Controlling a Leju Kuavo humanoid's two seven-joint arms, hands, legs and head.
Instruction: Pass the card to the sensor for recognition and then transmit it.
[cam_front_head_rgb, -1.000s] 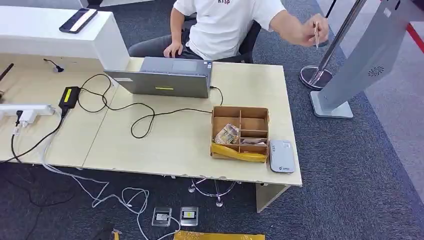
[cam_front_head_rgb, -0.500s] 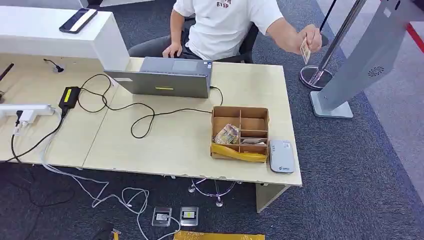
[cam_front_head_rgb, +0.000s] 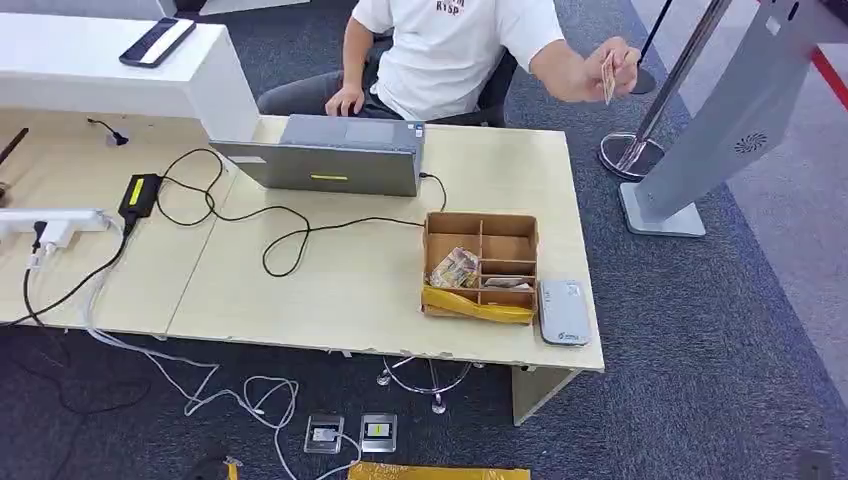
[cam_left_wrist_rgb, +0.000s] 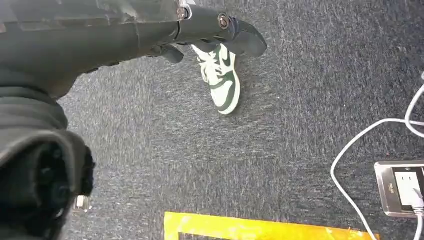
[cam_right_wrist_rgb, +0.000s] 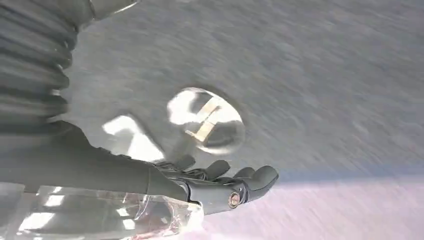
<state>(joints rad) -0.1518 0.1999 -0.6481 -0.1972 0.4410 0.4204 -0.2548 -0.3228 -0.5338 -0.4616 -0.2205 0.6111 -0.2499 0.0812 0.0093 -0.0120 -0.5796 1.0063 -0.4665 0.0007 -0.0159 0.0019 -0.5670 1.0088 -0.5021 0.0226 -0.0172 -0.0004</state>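
Phone (cam_front_head_rgb: 156, 41): laid on white counter (cam_front_head_rgb: 90, 70), far left, behind desk.
Power strip (cam_front_head_rgb: 55, 222): at desk's left edge; white cables hung down to floor.
Adapter (cam_front_head_rgb: 138, 194): black w/ yellow label, on desk (cam_front_head_rgb: 340, 290); black cable looped across toward laptop.
Laptop (cam_front_head_rgb: 325, 160): grey, stood open at desk's far edge, back turned to robot.
Person (cam_front_head_rgb: 450, 50): seated behind laptop, white tee; one hand rested by laptop, other arm stretched out past desk's right side.
Box (cam_front_head_rgb: 481, 266): brown cardboard, w/ compartments, on desk's right part; crumpled packet seen in near-left compartment, yellow strip along front wall.
Sensor (cam_front_head_rgb: 564, 312): flat grey reader, laid just beside box on its right, near desk's front corner.
Card (cam_front_head_rgb: 608, 78): pinched upright in person's raised hand (cam_front_head_rgb: 605, 70), in the air beyond desk's far right corner, well apart from sensor.
Stand (cam_front_head_rgb: 720, 120): grey kiosk w/ chrome post, on carpet at right.
Left hand (cam_left_wrist_rgb: 215, 27): seen in left wrist view above carpet and a green-white shoe (cam_left_wrist_rgb: 220, 80); fingers extended, nothing held.
Right hand (cam_right_wrist_rgb: 220, 182): seen in right wrist view over floor; fingers spread apart, nothing held.
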